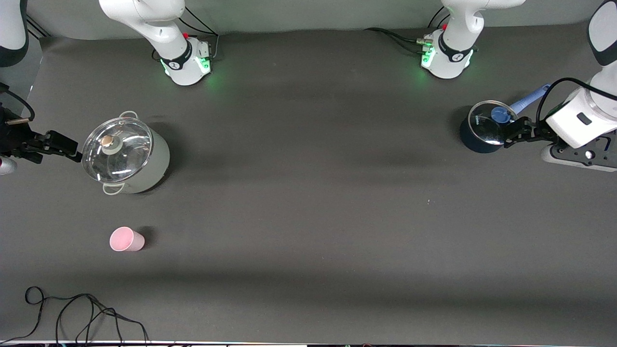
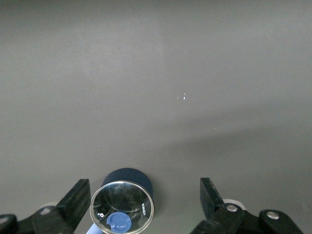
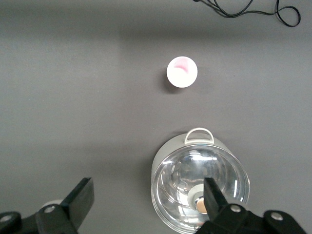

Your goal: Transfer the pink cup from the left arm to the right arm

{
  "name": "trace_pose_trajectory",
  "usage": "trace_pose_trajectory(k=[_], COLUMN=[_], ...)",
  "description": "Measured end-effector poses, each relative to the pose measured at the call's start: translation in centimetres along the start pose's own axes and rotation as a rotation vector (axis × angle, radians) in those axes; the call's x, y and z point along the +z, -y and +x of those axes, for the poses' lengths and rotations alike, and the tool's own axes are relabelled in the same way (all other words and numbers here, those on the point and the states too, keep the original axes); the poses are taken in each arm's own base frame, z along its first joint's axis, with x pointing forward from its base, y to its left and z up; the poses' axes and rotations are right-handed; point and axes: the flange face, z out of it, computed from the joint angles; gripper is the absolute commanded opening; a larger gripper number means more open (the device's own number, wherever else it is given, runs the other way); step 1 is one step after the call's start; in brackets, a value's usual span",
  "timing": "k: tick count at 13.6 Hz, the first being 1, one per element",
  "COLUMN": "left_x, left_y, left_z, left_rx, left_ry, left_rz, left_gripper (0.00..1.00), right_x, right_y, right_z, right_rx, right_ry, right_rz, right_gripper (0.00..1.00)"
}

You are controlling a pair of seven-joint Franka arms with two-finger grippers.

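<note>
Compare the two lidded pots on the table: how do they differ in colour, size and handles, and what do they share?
The pale pot is whitish-grey; the dark pot is navy. The pale pot looks larger. It has two loop handles and a round wood-coloured lid knob; the dark pot has one long blue handle and a blue knob. The pale pot stands toward the right arm's end, the dark pot toward the left arm's. Both are upright, with glass lids on.
</note>
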Motion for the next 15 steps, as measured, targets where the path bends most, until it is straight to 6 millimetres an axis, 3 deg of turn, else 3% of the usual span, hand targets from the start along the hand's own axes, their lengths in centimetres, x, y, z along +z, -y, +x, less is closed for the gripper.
trace_pose_trajectory(k=[15], left_x=[0.04], left_y=[0.14], left_z=[-0.02], left_rx=[-0.001], left_ry=[0.002], left_rz=[0.000], left_gripper=[1.00], right_x=[0.53], right_y=[-0.04], right_z=[-0.82], right_rx=[0.003], right_ry=[0.073], right_rz=[0.007], right_gripper=[0.99])
